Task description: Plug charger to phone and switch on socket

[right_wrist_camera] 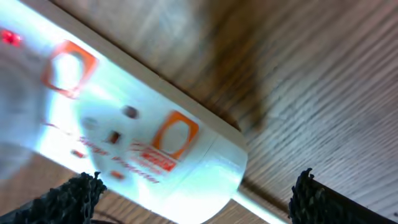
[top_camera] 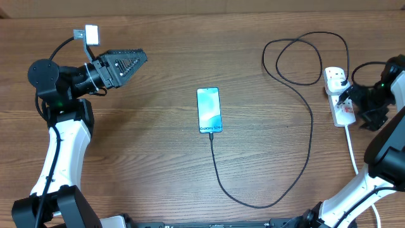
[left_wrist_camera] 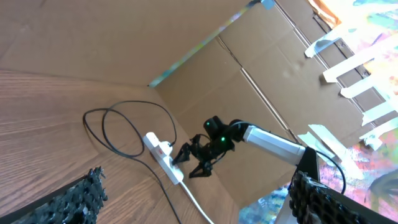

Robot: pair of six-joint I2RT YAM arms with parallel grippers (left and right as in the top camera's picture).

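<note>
Slack of the charger (top_camera: 266, 204) bows near the table's (top_camera: 145, 164) front edge and meets the phone (top_camera: 209, 110) mid-table, bare wood on all sides. Farther right, the socket (top_camera: 338, 95) lies directly under the right gripper (right_wrist_camera: 199, 199), jaws wide, holding nothing. The left gripper (top_camera: 136, 61), also wide, hovers well apart.

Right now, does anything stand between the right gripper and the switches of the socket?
Nothing visible does. The right gripper hangs open just above the socket, and the right wrist view shows the switches bare between its fingers. The charger's plug sits farther along the strip, out of the way.
</note>
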